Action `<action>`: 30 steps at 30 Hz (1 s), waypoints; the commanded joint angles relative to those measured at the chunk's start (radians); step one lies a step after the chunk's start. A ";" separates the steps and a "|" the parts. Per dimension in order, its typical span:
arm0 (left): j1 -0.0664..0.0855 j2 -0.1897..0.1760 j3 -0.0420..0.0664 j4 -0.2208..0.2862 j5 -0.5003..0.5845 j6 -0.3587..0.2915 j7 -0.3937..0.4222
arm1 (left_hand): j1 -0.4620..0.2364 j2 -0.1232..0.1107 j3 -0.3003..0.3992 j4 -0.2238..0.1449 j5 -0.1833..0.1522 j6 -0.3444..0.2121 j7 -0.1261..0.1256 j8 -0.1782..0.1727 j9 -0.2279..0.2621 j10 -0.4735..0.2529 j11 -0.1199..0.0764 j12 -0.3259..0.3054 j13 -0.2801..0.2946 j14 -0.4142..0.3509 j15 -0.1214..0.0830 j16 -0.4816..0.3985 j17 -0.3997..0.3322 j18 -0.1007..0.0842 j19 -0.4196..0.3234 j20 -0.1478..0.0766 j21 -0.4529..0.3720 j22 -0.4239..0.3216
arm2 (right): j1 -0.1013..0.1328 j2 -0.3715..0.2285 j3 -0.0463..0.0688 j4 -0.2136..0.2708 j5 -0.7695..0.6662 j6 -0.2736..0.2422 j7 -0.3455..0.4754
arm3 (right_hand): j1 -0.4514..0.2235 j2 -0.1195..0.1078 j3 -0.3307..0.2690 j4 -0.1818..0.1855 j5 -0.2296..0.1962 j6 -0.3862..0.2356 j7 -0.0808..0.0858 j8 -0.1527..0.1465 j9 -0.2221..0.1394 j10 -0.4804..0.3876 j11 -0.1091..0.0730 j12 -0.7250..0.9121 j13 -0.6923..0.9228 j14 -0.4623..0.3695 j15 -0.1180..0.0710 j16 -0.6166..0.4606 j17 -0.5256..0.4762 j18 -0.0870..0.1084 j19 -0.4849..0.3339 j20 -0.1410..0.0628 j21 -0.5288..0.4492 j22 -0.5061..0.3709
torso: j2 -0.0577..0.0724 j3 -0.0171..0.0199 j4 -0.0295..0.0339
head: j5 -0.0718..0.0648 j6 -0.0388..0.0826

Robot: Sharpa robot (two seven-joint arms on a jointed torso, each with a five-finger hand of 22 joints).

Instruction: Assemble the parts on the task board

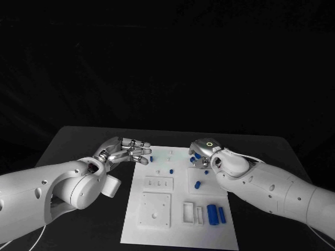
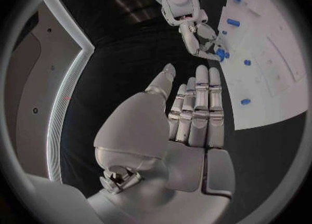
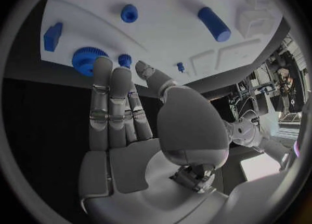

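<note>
Left hand [image 1: 124,150] sits at the task board's [image 1: 175,230] 10 o'clock corner, fingers straight and together, grasping nothing, likely staged clear of the work. Loose blue parts lie mid-board, two cylinders [image 1: 215,214] at its 4 o'clock. Right hand [image 1: 205,151] at the board's 1 o'clock edge has fingertips [image 3: 103,68] reaching a blue gear [image 3: 85,59], apparently lining up a pick; whether it grips yet, I can't tell.
</note>
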 commanded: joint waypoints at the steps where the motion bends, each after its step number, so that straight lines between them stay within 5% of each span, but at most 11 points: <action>1: 0.004 0.001 0.001 0.003 -0.007 0.018 0.002 | -0.010 -0.001 -0.002 0.000 0.004 0.002 0.004 0.004 0.001 -0.009 0.000 0.004 0.001 -0.005 0.000 0.003 0.000 -0.009 -0.006 -0.003 0.002 0.002 | -0.001 0.001 0.000 -0.002 -0.021 -0.012 -0.002 | -0.003 -0.010 0.024 -0.001 -0.014 0.005 0.002 0.004 0.001 0.000 -0.002 0.004 0.000 -0.006 -0.001 0.007 0.000 0.001 0.010 0.001 -0.007 0.012 | 0.009 -0.0013 0.0000 | 0.000 0.002; 18: 0.004 0.006 0.001 -0.004 -0.008 0.023 -0.003 | -0.011 0.001 -0.005 0.000 0.004 0.002 0.004 0.004 0.001 -0.010 0.000 0.004 0.001 -0.006 0.000 0.004 -0.001 -0.009 -0.008 -0.002 0.005 0.001 | -0.001 0.003 0.000 -0.003 -0.013 -0.022 0.008 | -0.020 -0.015 0.158 0.028 -0.063 0.027 -0.003 0.004 0.001 0.035 -0.010 0.004 0.000 -0.008 -0.005 0.013 -0.001 0.002 0.003 -0.003 -0.011 0.097 | 0.021 -0.0051 -0.0026 | -0.001 0.005; 30: 0.004 0.008 0.001 -0.007 -0.009 0.023 -0.008 | -0.009 0.004 -0.005 -0.003 0.006 0.002 0.005 0.004 0.001 -0.012 0.001 0.004 0.001 -0.006 0.000 0.005 -0.001 -0.008 -0.009 -0.003 0.007 0.001 | -0.002 0.008 0.001 -0.010 -0.008 -0.021 0.011 | -0.020 -0.020 0.161 0.035 -0.056 0.026 -0.003 0.004 0.001 0.033 -0.009 0.004 0.000 -0.008 -0.005 0.014 -0.001 0.002 0.009 -0.003 -0.027 0.119 | 0.027 -0.0065 -0.0041 | -0.003 0.009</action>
